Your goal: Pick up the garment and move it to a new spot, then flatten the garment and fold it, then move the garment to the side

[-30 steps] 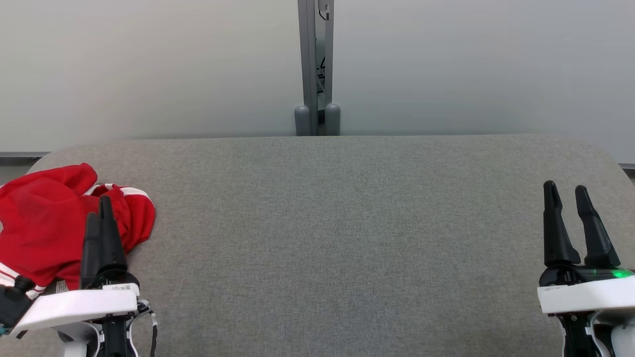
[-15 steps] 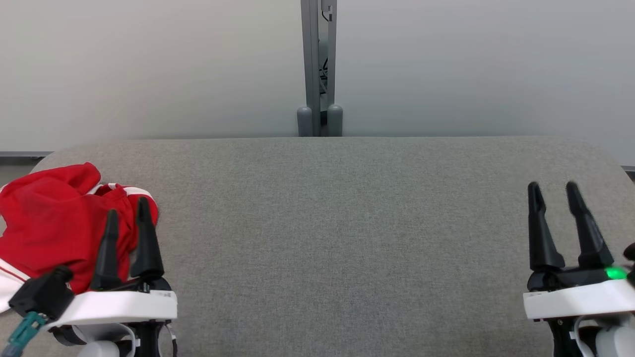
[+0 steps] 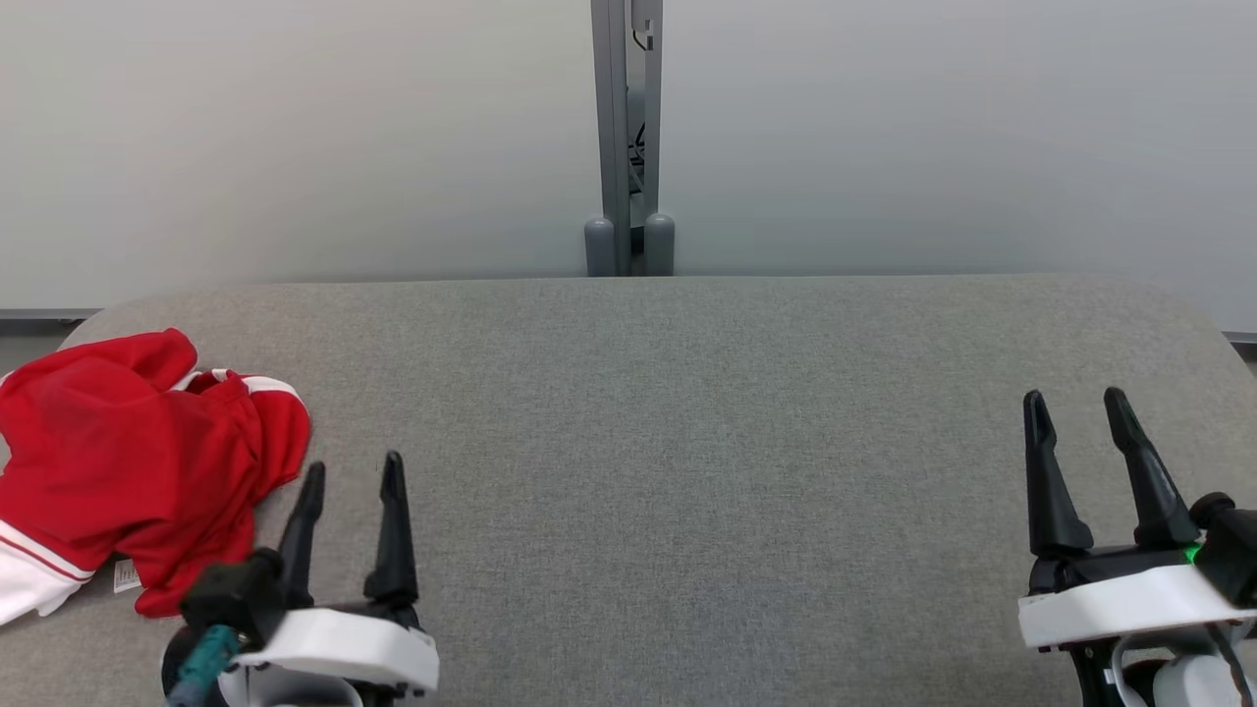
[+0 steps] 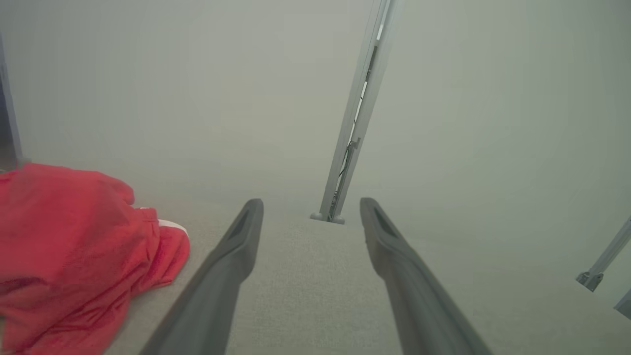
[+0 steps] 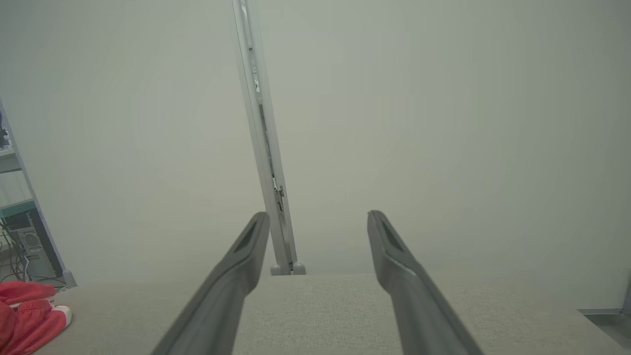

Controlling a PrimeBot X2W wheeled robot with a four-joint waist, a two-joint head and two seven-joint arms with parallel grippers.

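Garment (image 3: 128, 452) sits bunched at the left end of the table (image 3: 687, 471), red with white stripes, neither flat nor folded. We judge nothing is done yet: pick-up, move, flatten, fold and set-aside all remain. Left gripper (image 3: 354, 464) hovers just beside the cloth, fingers spread, holding nothing. Right gripper (image 3: 1073, 396) is well apart at the right end, also spread and empty. We note a grey post (image 3: 627, 147) behind the table against a pale wall (image 3: 295, 147); nothing seems to block the reach.
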